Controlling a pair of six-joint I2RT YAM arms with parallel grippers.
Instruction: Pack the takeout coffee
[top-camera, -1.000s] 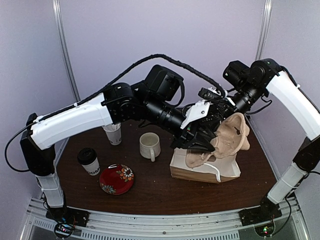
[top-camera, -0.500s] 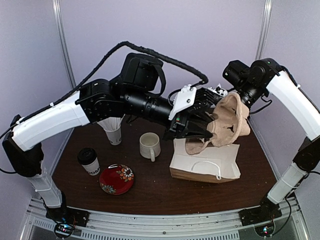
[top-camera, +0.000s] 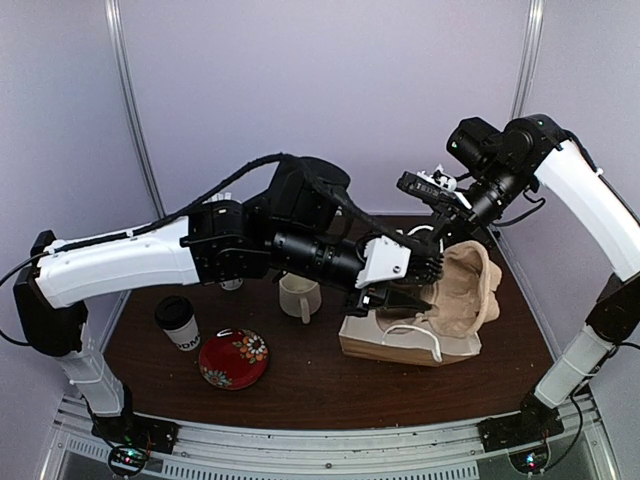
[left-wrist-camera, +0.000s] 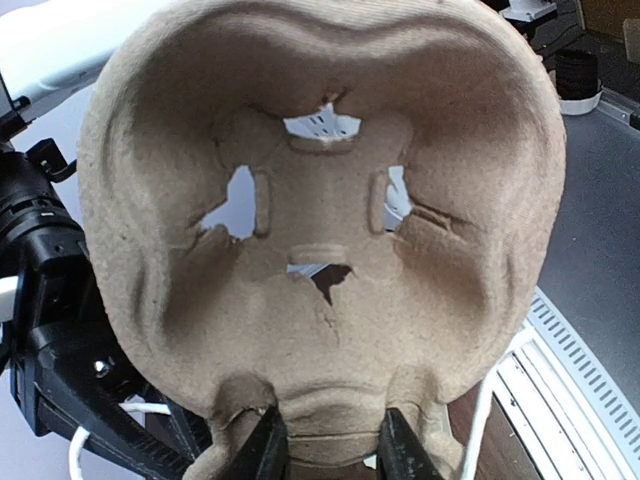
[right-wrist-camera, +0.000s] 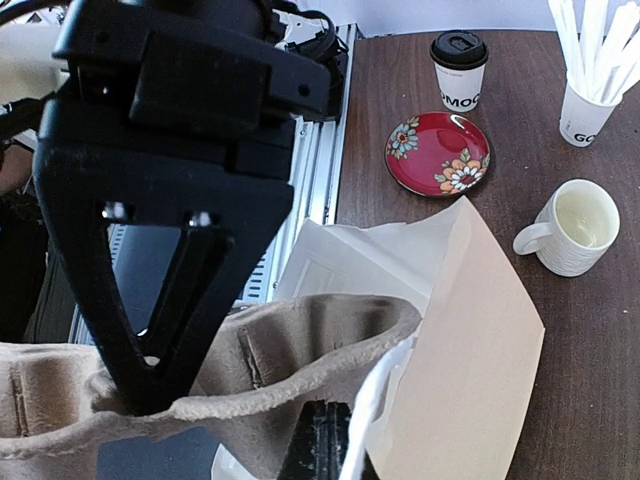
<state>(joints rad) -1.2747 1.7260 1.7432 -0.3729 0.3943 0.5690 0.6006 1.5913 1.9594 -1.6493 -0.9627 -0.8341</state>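
mug (top-camera: 300, 293), red plate (top-camera: 233, 358) and straw cup (right-wrist-camera: 590, 100) stand on the desk (top-camera: 320, 400) left of the paper bag (top-camera: 410, 338); the takeout coffee (top-camera: 180, 322) is beside the plate. the left hand (left-wrist-camera: 330, 447) grips the pulp carrier (left-wrist-camera: 320, 230) by its middle at the bag's mouth. the right hand (right-wrist-camera: 318, 445) is clenched; its catch is unclear.

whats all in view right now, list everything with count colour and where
takeout coffee: one, white cup with black lid, table's left side
plate: one, red with flowers, beside the coffee
mug: one, white, mid table
straw cup: one, white with white straws, behind the mug
paper bag: one, white and tan, lying on the right half
cup carrier: one, tan pulp, upright at the bag
table: one, dark brown
left gripper: black, shut on the carrier's middle
right gripper: black, shut, beside carrier and bag
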